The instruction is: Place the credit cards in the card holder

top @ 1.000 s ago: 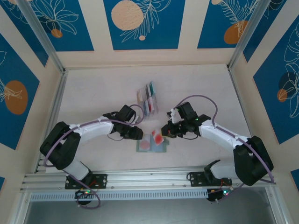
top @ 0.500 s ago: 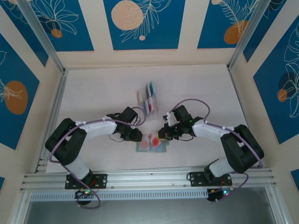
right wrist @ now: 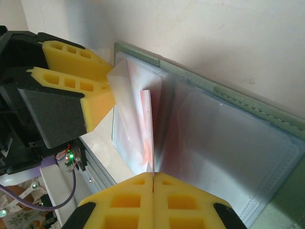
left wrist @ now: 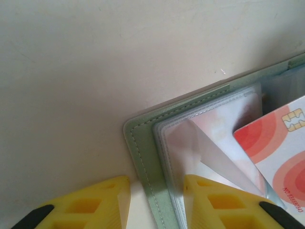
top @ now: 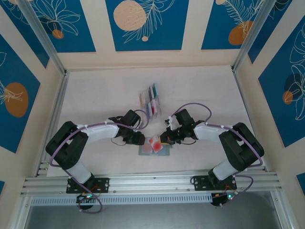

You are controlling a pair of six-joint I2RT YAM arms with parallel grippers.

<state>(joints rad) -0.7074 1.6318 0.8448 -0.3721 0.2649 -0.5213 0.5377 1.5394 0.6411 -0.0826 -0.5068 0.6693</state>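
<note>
While my right gripper (right wrist: 153, 177) clamps the red-and-white plastic card (right wrist: 147, 124), its long axis points ahead into the open sage-green card holder (left wrist: 143, 143), whose edge my parted left gripper (left wrist: 155, 187) straddles.

A robot lab cell: a pale worktop (top: 200, 86) lies under the left claw (top: 141, 139) and right claw (top: 163, 140). Aluminium rails (top: 53, 119) flank them. Cream walls (top: 190, 28) with blue leaf-print panels (top: 167, 38) stand beyond. The arms (top: 95, 130) bolt to a slotted rail (top: 152, 182) behind.
</note>
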